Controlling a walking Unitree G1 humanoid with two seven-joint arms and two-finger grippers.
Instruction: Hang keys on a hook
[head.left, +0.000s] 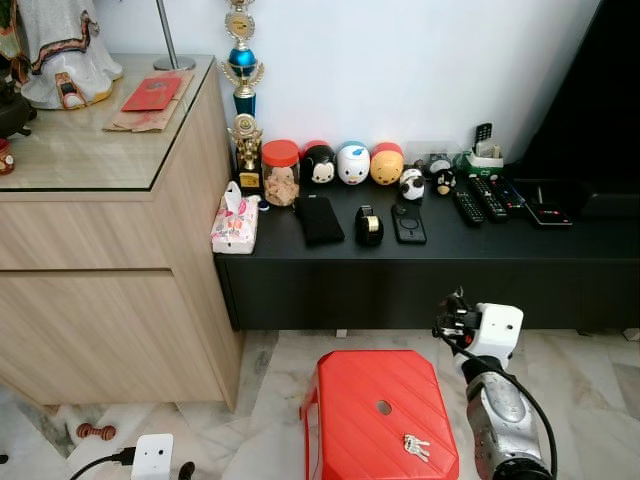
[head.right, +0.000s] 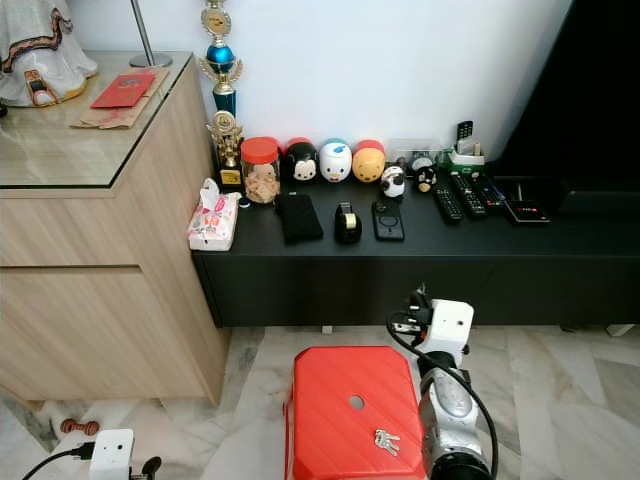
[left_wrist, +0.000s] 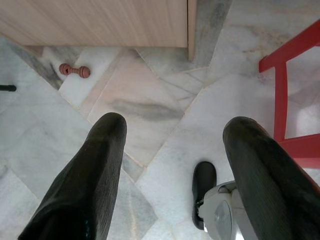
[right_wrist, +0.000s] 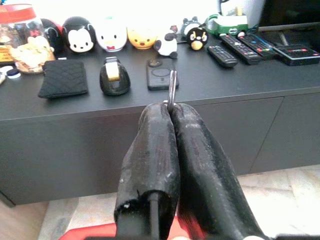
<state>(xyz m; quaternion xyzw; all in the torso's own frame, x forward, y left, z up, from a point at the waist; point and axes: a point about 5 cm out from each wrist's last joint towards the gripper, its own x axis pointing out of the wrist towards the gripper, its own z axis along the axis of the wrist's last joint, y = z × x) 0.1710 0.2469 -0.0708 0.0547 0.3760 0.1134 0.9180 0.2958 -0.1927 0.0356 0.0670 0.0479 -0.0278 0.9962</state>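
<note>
Keys (head.left: 416, 446) near red stool (head.left: 360, 420) edge, right claw (right_wrist: 170, 107) pinching thin metal piece (right_wrist: 172, 90), left claw (left_wrist: 175, 150) wide.

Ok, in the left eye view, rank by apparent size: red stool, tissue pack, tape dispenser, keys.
1. red stool, though nearest the camera
2. tissue pack
3. tape dispenser
4. keys

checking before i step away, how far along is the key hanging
Done: one grasp; right gripper is shut on a thin metal piece. A small silver key bunch lies on the red plastic stool. Left gripper hangs open. To do: grasping the keys and hanging them; I cannot tell where the hook is.
</note>
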